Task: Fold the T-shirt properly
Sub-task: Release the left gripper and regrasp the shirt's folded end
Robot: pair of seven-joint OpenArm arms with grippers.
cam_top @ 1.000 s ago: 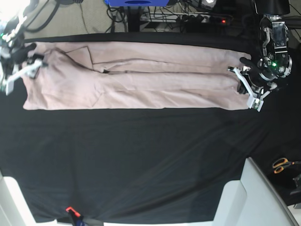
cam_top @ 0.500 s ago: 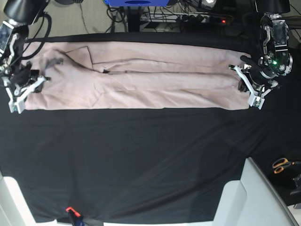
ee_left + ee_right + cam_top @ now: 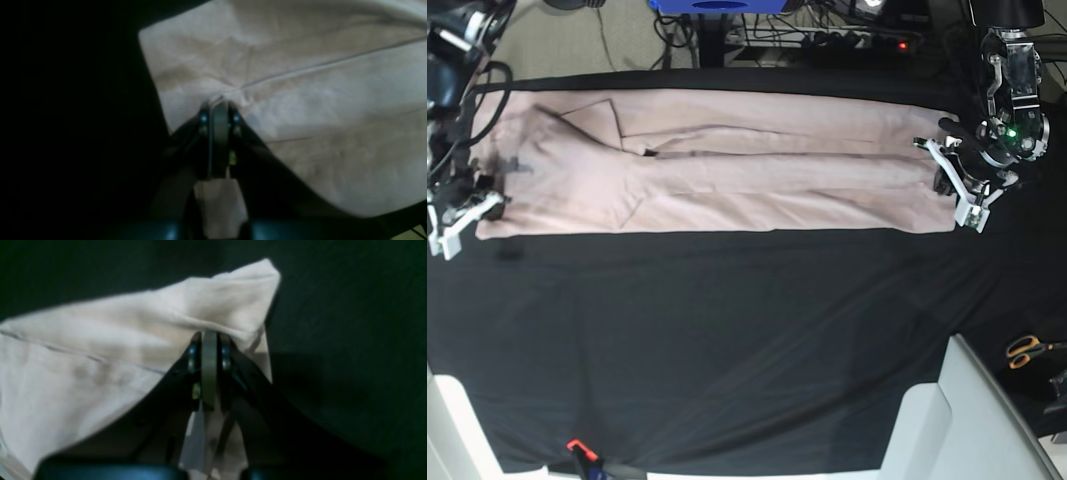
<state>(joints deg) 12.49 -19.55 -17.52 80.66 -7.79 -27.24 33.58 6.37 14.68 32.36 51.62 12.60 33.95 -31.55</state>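
Two pincers pinching T-shirt (image 3: 727,160) (pale pink), apparently folded lengthwise

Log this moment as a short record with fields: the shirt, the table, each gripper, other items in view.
shirt: pink T-shirt, folded into a long band across the far part of the table
table: covered in black cloth
left gripper: shut on the T-shirt at one end
right gripper: shut on the T-shirt at the other end's near corner
other items: scissors with orange handles, off the cloth
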